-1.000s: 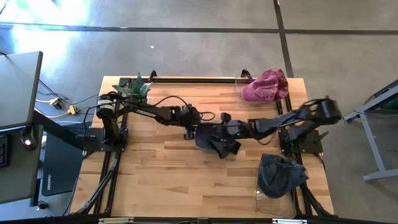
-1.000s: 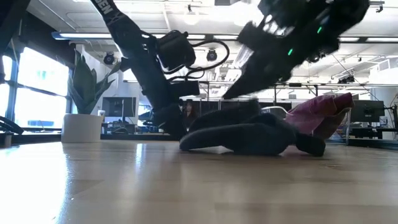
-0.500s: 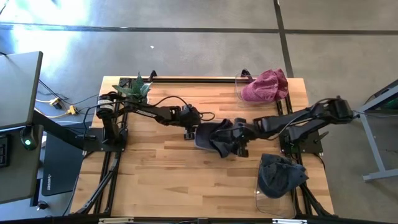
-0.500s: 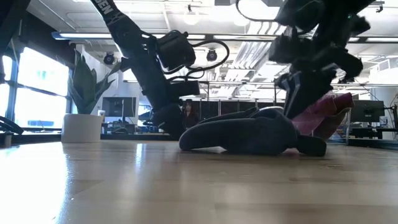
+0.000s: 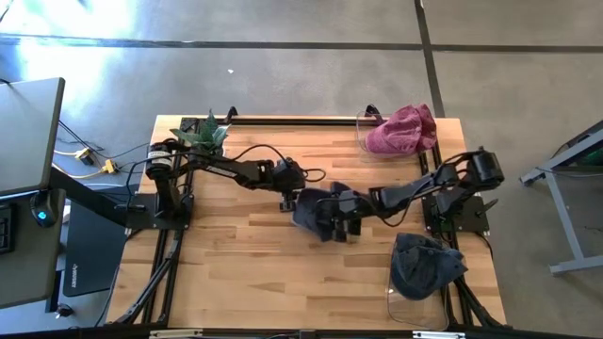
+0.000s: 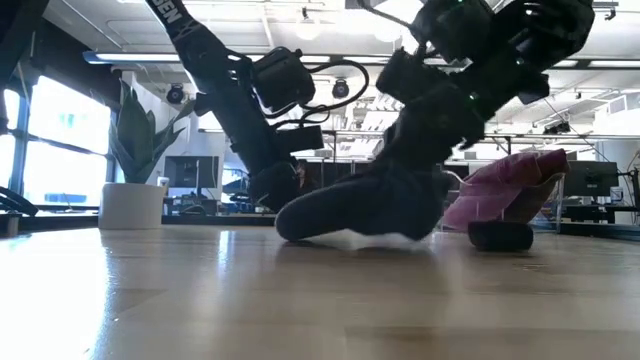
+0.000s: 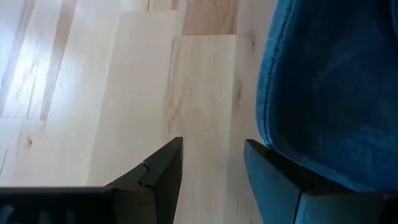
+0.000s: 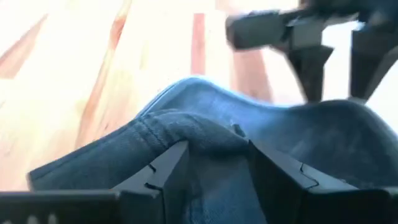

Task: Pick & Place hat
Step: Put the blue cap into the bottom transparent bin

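Trouble could come if the right gripper [image 5: 341, 229], fingers apart astride a fold of the dark hat [image 5: 316, 209], drags it toward nine o'clock against the left gripper [image 5: 285, 202], open and empty.

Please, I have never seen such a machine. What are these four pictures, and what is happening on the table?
Two dark robot arms work at a wooden table. One picture looks down from above, one looks level across the tabletop, and one comes from each arm's wrist. In the middle lies a dark blue hat. The left gripper stands open beside its edge. The right gripper is open around a fold of it. A pink hat and another dark hat lie at the table's right side, a small plant at the left.
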Available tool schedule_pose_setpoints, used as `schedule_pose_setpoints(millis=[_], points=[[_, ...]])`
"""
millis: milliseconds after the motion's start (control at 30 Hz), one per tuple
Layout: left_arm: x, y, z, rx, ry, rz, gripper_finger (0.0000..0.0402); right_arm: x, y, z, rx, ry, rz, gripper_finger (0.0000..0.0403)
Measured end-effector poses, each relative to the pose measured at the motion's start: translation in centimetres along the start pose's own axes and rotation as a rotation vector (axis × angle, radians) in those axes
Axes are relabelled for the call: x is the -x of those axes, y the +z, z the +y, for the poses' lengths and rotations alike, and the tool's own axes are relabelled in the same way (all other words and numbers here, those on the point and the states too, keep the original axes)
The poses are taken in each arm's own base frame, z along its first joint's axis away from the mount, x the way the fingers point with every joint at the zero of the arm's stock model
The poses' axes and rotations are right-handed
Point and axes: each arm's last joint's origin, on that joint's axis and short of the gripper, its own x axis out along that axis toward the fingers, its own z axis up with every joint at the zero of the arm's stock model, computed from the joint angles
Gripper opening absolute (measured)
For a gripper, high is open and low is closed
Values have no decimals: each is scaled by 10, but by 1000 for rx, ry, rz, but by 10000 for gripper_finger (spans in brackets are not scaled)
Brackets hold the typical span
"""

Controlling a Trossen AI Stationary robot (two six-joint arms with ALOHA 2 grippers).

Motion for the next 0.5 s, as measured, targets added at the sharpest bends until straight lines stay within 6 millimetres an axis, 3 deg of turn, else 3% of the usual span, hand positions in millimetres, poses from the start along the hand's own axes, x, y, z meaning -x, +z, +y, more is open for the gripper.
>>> schedule_pose_setpoints(millis=[200,367,500], points=[[0,1,-1,2,-9,-7,169,22,14,-1,9,34,-21,173],[0,0,0,2,-9,-3,169,46,15,-1,26,97,65,214],[0,0,-1,2,-9,0,169,66,8,1,195,159,176,238]])
